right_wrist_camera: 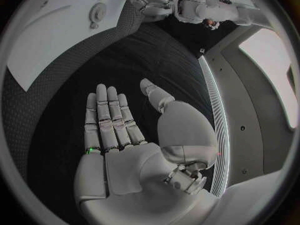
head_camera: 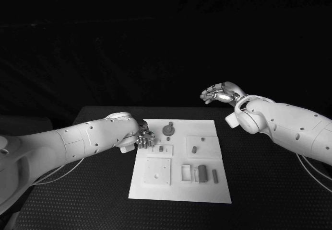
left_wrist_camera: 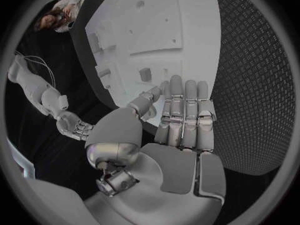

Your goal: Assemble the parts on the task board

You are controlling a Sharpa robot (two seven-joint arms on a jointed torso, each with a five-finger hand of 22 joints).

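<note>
While the left hand [head_camera: 143,139] stays mostly closed, the task board [head_camera: 181,189] lies beneath.

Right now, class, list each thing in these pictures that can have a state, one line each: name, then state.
Left hand: mostly closed, over the board's left edge, holding nothing.
Right hand: open, raised beyond the table's far edge, holding nothing.
Task board: flat on the table.
Round part: resting on the board near its far edge.
Dark block: lying on the board, held by neither hand.
</note>
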